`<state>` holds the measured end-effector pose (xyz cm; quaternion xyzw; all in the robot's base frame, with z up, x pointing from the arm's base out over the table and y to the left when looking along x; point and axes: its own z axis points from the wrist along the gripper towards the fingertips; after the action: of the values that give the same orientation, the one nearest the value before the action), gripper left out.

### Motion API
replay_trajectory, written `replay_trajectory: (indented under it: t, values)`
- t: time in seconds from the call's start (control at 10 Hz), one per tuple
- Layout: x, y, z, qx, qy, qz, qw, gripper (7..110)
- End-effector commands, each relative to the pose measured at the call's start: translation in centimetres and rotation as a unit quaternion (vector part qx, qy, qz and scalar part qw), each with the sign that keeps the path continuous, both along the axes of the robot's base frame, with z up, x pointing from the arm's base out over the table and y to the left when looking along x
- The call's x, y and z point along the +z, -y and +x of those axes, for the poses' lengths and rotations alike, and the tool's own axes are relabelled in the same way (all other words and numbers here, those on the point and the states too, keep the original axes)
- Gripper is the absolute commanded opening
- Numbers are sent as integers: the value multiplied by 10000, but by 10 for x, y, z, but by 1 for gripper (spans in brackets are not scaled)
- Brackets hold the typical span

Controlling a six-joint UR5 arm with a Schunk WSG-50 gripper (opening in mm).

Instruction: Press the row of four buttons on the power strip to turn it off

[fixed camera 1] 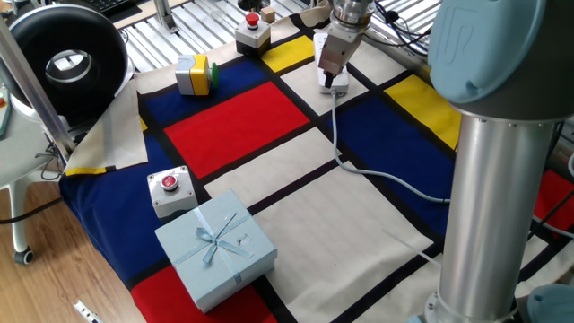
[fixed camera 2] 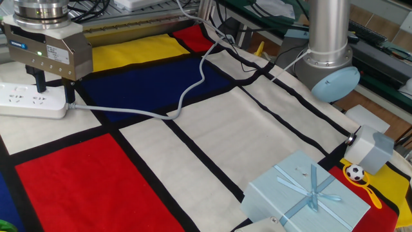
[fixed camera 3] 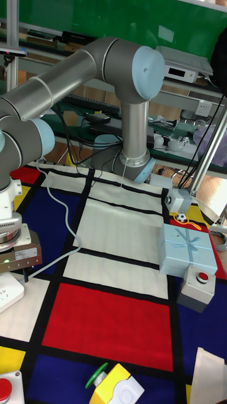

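Observation:
The power strip [fixed camera 2: 24, 100] is a white socket bar lying at the far side of the checkered cloth, also seen as the strip [fixed camera 1: 324, 65] and the strip [fixed camera 3: 7, 294]. Its pale grey cord [fixed camera 2: 154, 115] snakes away across the cloth. My gripper [fixed camera 2: 55, 90] hangs straight down over the strip's cord end, open, with a clear gap between its two dark fingers [fixed camera 2: 69, 94]. One finger stands over the strip's top and the other at its end, by the cord. The gripper [fixed camera 1: 333, 81] covers that end of the strip, and I cannot make out the row of buttons.
A pale blue gift box [fixed camera 1: 215, 247] sits near the front edge beside a grey box with a red button [fixed camera 1: 170, 190]. A yellow box with a green button [fixed camera 1: 194, 74] and another red-button box [fixed camera 1: 253, 31] stand at the back. The arm's column [fixed camera 1: 495, 206] rises at the right.

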<state>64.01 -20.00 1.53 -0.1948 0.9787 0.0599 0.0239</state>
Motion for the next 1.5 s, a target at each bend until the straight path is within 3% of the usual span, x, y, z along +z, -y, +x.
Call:
replay_trajectory:
  t: [0.0,0.6,1.2,1.4]
  values:
    - [2,-1,1,-44,12,58,10000,66]
    - [1,0,2,-88,-1,43,10000,66]
    - [7,-11,6,-225,-24,300,9993,66]
    - [6,-10,7,-250,-11,263,9993,66]
